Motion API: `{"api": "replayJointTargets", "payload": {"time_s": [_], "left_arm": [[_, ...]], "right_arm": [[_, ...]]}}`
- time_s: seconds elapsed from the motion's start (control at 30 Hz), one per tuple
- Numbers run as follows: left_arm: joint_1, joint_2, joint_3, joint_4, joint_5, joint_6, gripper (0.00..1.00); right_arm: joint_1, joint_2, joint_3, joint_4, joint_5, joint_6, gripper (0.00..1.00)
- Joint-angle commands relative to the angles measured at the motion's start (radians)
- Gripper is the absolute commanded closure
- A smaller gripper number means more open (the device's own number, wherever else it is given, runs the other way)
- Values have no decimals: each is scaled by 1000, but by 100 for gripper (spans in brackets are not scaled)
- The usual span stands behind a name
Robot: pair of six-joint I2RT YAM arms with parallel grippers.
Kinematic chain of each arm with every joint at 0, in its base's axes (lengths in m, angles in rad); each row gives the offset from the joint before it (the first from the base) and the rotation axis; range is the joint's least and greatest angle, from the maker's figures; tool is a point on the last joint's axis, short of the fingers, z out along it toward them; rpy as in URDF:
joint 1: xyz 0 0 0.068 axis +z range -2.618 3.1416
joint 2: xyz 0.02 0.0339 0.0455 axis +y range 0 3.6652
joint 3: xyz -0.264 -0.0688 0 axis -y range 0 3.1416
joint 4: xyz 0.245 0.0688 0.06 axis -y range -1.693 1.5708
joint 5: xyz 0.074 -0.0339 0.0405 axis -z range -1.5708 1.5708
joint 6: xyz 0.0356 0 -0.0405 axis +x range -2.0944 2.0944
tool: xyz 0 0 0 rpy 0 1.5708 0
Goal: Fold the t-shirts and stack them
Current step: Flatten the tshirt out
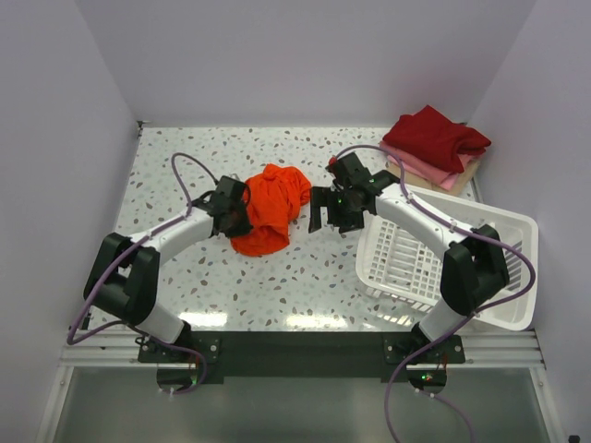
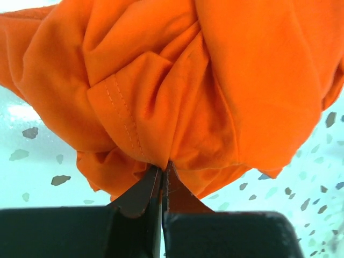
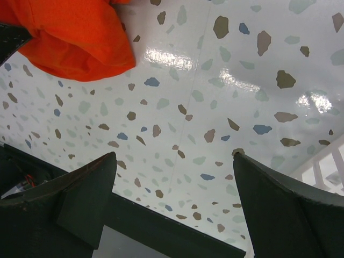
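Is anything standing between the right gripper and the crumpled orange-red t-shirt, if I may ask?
Nothing visible: only speckled tabletop separates the open right gripper from the crumpled orange-red cloth t-shirt, which the left gripper pinches.

From the left wrist, the crumpled bright orange-red cloth t-shirt (image 2: 177, 80) runs off the top, left and right edges, and the bit of fold nipped in the left pincer (image 2: 162, 171) is hidden between its closed tips. From the right wrist only a corner of that shirt shows, upper left, and a mere sliver of the white plastic lattice basket (image 3: 325, 173) at the right edge. From above, the folded beige t-shirt (image 1: 473, 169) lies almost wholly covered by the folded pink t-shirt (image 1: 434, 171) and folded dark red t-shirt (image 1: 434, 137).
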Motion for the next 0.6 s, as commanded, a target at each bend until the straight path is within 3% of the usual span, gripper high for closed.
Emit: {"api": "replayJointTargets", "payload": {"time_s": [0.0, 0.3, 0.57], "left_arm": [[-4, -31, 92, -21, -2, 3, 100], [25, -75, 381, -145, -10, 25, 100], [82, -80, 516, -183, 22, 25, 100]], "right_arm": [[4, 5, 7, -3, -29, -5, 8], [64, 141, 90, 84, -100, 6, 9], [142, 226, 147, 158, -97, 44, 11]]}}
